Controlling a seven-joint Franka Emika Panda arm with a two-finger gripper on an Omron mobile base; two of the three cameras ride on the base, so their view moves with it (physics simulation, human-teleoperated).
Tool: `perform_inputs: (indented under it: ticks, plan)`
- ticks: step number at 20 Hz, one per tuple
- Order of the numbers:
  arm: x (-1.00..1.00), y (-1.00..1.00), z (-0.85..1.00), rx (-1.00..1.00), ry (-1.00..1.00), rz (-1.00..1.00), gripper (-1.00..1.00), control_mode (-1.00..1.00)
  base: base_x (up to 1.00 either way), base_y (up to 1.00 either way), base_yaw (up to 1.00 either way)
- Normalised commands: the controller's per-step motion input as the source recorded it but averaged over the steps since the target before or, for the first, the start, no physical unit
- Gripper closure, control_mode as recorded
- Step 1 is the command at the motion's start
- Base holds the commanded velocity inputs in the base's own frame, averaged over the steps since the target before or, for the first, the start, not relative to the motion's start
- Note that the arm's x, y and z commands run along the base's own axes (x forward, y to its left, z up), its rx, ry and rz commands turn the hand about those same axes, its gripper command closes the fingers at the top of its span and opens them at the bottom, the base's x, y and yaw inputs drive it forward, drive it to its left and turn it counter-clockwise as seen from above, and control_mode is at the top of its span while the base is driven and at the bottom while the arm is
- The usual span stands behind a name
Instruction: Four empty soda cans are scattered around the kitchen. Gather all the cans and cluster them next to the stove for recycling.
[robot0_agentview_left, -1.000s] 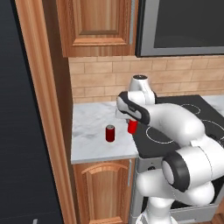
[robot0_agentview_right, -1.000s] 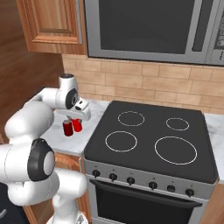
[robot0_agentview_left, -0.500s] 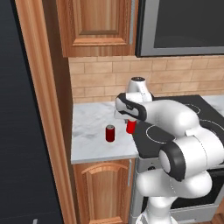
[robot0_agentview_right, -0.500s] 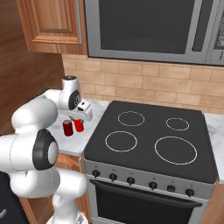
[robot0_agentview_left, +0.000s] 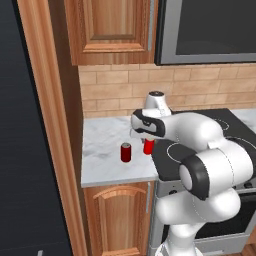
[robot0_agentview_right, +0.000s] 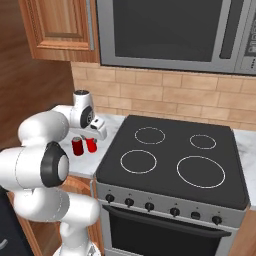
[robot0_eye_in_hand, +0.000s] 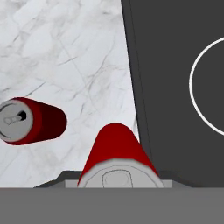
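— On the marble counter (robot0_agentview_left: 102, 145) left of the stove (robot0_agentview_right: 172, 160), what stands there?

— Two red soda cans. One free can (robot0_agentview_left: 126, 152) stands upright by itself on the marble. The held can (robot0_agentview_left: 148, 146) is just beside it, nearer the cooktop's edge, directly under the gripper (robot0_agentview_left: 148, 141).

— How are the jaws?

— Narrowed on that second can; from the hand view its silver top sits right between them, with the red body (robot0_eye_in_hand: 117, 151) running down toward the counter. I cannot tell whether its base touches the marble.

— And the other can from that view?

— It (robot0_eye_in_hand: 30, 121) lies off to the left, apart from the held one, silver top and tab showing.

— What else is around?

— A brick backsplash (robot0_agentview_right: 165, 95) behind, a dark microwave (robot0_agentview_right: 170, 32) above the cooktop, wooden cabinets (robot0_agentview_left: 110, 30) over the counter. The black glass with its white rings (robot0_eye_in_hand: 205, 87) begins just right of the held can.
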Motion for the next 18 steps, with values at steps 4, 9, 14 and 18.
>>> perform_inputs:
  ticks: [4,9,14,18]
  plan:
    - [0.12,0.0,-0.15,0.0,-0.01,0.0,1.0,-1.0,0.0,0.0,0.0]
    - [0.14,0.0,-0.13,0.0,0.0,0.0,1.0,-1.0,0.0,0.0,0.0]
    - [0.1,0.0,-0.13,0.0,0.0,0.0,1.0,-1.0,0.0,0.0,0.0]
    - [0.08,0.0,-0.13,0.0,0.0,0.0,1.0,-1.0,0.0,0.0,0.0]
